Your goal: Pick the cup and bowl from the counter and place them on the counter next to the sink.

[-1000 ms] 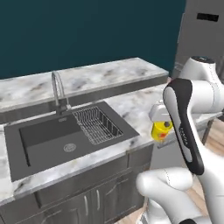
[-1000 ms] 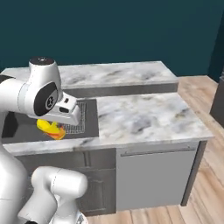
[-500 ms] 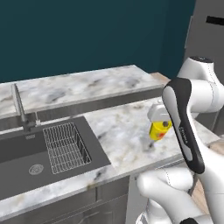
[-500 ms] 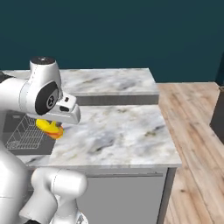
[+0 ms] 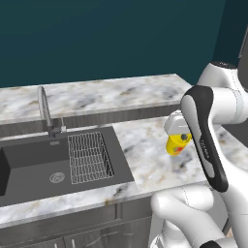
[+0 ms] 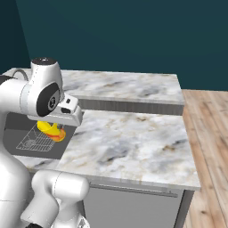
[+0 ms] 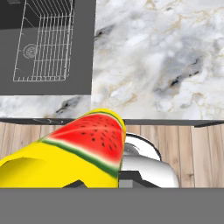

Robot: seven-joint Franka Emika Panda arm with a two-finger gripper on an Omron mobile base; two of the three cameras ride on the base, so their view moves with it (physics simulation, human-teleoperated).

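Robot fingers (image 5: 177, 140) pinch the yellow cup (image 5: 178, 143), carrying it above the floor in front of the marble counter (image 5: 150, 155), not yet ready to set down.

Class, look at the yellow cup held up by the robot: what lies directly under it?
Wooden floor in front of the counter lies below the cup, which hangs clear in the pincer. The cup's own underside and the patch right beneath are hidden.
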